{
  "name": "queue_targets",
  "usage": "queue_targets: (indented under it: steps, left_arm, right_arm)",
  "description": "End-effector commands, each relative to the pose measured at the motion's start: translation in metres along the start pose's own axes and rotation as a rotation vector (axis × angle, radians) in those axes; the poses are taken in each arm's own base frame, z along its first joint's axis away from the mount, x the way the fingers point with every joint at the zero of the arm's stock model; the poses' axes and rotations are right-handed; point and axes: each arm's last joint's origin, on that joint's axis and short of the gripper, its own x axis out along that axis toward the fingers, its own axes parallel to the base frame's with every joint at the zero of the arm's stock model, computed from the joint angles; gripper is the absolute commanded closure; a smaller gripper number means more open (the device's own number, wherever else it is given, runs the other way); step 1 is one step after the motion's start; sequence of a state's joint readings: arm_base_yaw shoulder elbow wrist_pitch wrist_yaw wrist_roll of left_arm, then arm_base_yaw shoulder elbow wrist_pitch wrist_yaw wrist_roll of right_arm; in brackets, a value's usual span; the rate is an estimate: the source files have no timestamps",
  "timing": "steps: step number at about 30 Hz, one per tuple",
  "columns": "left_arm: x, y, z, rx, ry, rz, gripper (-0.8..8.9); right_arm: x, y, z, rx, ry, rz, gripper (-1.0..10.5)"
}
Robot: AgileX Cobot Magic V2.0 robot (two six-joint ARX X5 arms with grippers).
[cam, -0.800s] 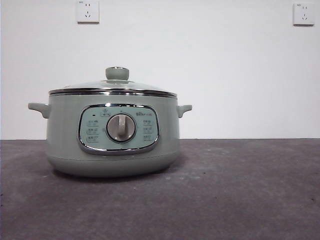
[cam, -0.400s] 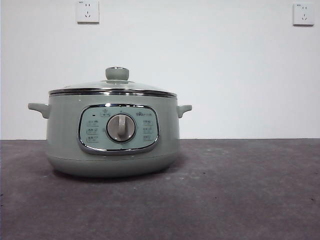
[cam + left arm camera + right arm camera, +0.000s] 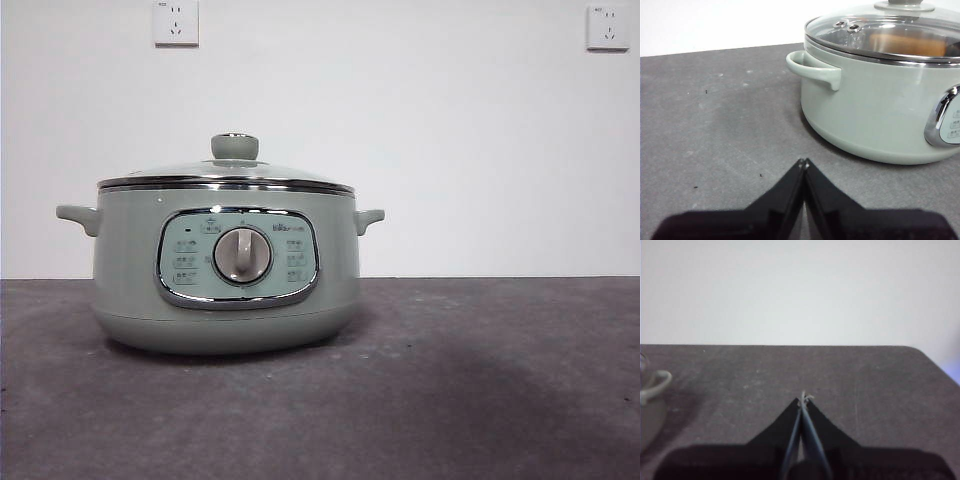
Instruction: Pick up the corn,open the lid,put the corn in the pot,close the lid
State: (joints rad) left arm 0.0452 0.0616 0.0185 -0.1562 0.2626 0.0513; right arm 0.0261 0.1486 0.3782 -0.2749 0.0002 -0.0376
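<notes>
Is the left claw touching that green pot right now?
Apart. The left wrist view shows bare table between the left gripper, jaws shut, and the pot.

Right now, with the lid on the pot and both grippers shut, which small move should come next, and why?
Probably none beyond keeping both arms back. Through the glass lid, an orange shape that looks like the corn already lies in the pot, and the lid sits flat on the rim. The left gripper and the right gripper are shut, hold nothing, and are apart from the pot.
</notes>
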Motion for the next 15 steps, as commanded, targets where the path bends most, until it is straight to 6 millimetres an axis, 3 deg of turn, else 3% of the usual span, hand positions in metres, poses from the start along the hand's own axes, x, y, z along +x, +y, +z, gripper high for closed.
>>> queue_targets:
  steps: [1,7,15]
  left_arm:
    - [0.001,0.000,-0.003,-0.008,0.005,0.002,8.17]
    - [0.001,0.000,-0.003,-0.008,0.005,0.002,8.17]
    - [0.001,0.000,-0.003,-0.008,0.005,0.002,8.16]
  right_arm:
    - [0.008,0.001,-0.030,0.012,-0.019,-0.006,9.5]
    - [0.015,0.002,-0.070,0.020,-0.003,-0.006,9.5]
    - [0.020,0.003,-0.100,0.071,0.113,-0.006,9.5]
